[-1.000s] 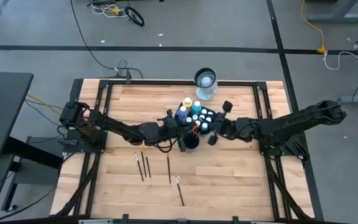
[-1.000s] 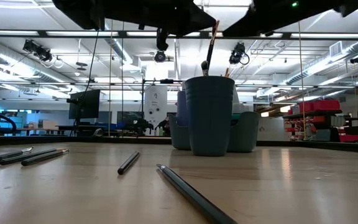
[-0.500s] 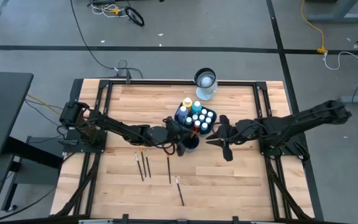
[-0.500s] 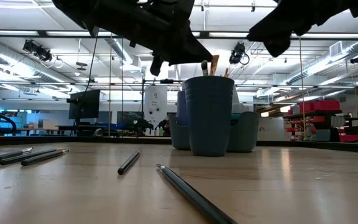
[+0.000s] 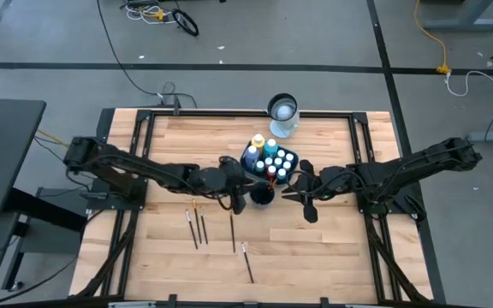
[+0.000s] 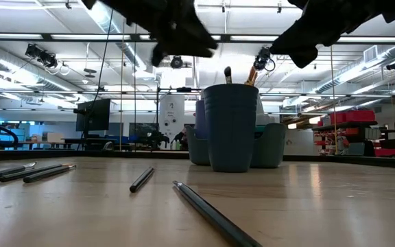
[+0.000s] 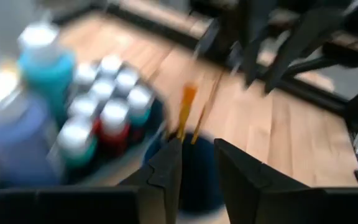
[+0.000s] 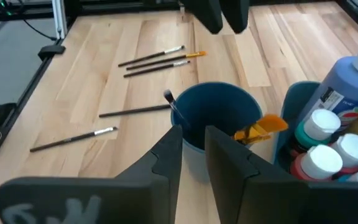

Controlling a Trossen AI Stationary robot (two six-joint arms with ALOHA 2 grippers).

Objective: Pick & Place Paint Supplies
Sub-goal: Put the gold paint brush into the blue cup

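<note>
A blue cup (image 5: 262, 196) stands on the table with a dark brush (image 8: 169, 102) and an orange-bristled brush (image 8: 261, 129) leaning inside it. Behind it a caddy holds the paint bottles (image 5: 274, 158), among them a big blue one (image 8: 353, 81). Several dark brushes (image 5: 198, 228) lie flat on the wood near the cup's left. My left gripper (image 7: 197, 162) hovers open just left of the cup, holding nothing. My right gripper (image 8: 193, 149) hovers right of the cup with a narrow gap between its fingers and nothing in it.
A clear glass jar (image 5: 282, 112) stands at the table's far edge behind the caddy. One more brush (image 5: 248, 262) lies toward the near edge. Black frame rails (image 5: 139, 162) run along the table's sides. Bare wood lies near the front and right.
The brush that hung from my left gripper above the cup has gone down into it and now leans there, let go. My left gripper has come down a little and toward the table's left, tipping toward level. My right gripper has rolled and shifted slightly toward the near edge.
</note>
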